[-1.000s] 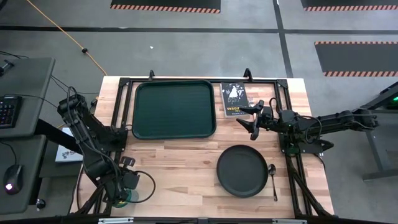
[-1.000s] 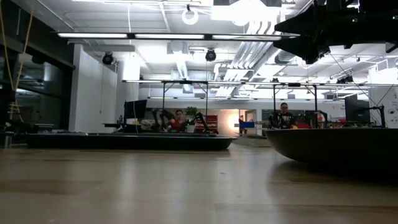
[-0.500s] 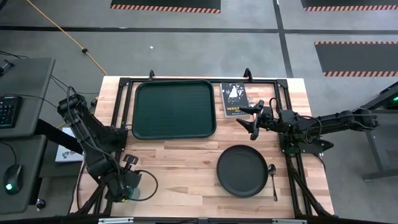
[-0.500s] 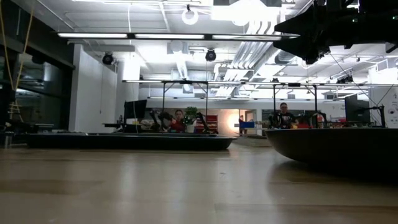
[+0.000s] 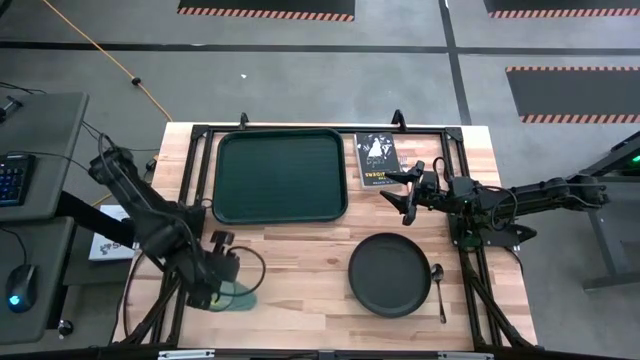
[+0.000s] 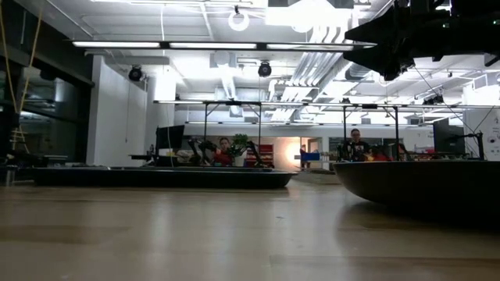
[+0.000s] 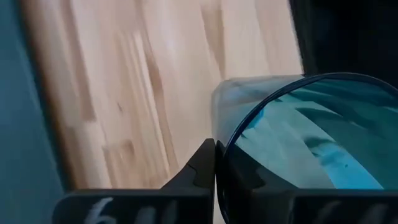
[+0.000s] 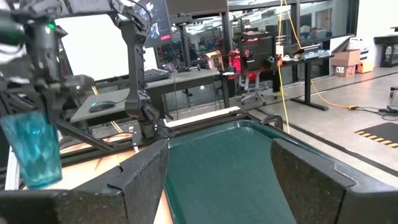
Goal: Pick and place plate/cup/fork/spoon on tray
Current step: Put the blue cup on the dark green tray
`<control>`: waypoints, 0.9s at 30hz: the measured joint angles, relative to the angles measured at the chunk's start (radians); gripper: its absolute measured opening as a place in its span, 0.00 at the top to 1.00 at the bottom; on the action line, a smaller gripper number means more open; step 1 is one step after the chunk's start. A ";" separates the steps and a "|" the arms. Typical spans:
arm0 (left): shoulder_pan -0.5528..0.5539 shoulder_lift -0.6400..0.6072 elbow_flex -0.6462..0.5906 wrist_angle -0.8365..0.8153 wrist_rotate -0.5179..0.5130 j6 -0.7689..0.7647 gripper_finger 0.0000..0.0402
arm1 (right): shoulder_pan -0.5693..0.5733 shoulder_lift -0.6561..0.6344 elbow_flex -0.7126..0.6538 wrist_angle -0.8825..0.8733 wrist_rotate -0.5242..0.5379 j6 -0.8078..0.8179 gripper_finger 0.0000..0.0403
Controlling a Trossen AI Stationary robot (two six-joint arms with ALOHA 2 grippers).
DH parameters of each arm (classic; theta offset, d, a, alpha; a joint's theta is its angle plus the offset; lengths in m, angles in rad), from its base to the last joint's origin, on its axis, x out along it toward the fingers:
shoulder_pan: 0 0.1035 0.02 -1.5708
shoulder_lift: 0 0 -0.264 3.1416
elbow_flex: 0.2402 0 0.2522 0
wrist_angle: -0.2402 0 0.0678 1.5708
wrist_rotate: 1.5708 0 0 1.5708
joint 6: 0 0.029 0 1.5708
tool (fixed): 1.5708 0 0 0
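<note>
A: What changed? Quick.

B: Left end effector [image 5: 222,285] has swung in from the table's near-left corner toward the middle, over the light wooden table [image 5: 300,250]. A second ago it sat right at the front edge. It's clamped on the small translucent teal-blue tumbler [image 5: 234,292], and in the right wrist view that tumbler [image 8: 32,151] hangs clear of the wood, so it's lifted.

A: So pick done, transport under way?

B: My read, yes. Large dark green rectangular plastic tray [image 5: 281,175] is empty and well apart from the cup, toward the far side, so the place step isn't done.

A: Right arm?

B: Right end effector [image 5: 408,192] hasn't moved, parked near the small black book with white print [image 5: 377,160], fingers spread, holding nothing.

A: Cup's look?

B: See-through teal, no handle, faceted walls, roughly upright with a slight lean. Left wrist view shows its rim [image 7: 298,134] pressed against a dark finger [image 7: 202,167]; the wall is thin, so it could slip.

A: Rest of the set?

B: Round matt black dinner plate [image 5: 389,274] sits on the table near the right front, slim spoon with a dark oval bowl [image 5: 439,288] just beside it. Fork I can't find.
</note>
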 joint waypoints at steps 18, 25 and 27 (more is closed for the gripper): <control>0.487 0.000 0.181 -0.060 -0.228 0.275 1.00 | 0.000 0.000 0.000 0.022 0.018 0.008 0.32; 0.578 0.000 0.181 -0.090 -0.220 0.275 1.00 | 0.000 0.000 0.000 0.022 0.018 0.017 0.32; 0.588 0.000 0.181 -0.102 -0.220 0.274 1.00 | 0.000 0.000 0.000 0.022 0.017 0.017 0.32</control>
